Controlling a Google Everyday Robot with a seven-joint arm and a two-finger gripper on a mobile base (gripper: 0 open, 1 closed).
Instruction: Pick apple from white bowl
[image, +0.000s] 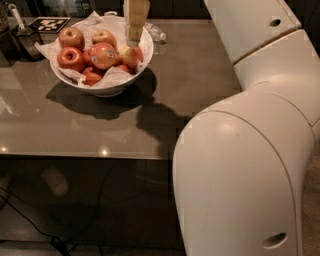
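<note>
— What is seen nearest?
— A large, smooth, rounded shell of the robot arm (240, 175), cream in colour, is seen at the right. Behind it a flat table (60, 125) with a glossy grey-brown top is seen.

— Where is the apple found?
— The apple (103, 55) is lying in the white bowl (107, 91), near the middle, among smaller and darker apples. It is round and red-orange with yellowish streaks, and a small pale sticker is carried on its side. The bowl is wide, round and shiny, and it is lined with crumpled white paper (42, 50).

— And the gripper?
— The gripper (134, 40), a tan, blocky form, is held over the right part of the bowl, just above a paler apple (131, 56). Nothing is seen to be grasped by it. Whether it is open or closed cannot be told.

— What is placed farther back?
— A clear bottle (155, 32) lies beside the bowl.
</note>
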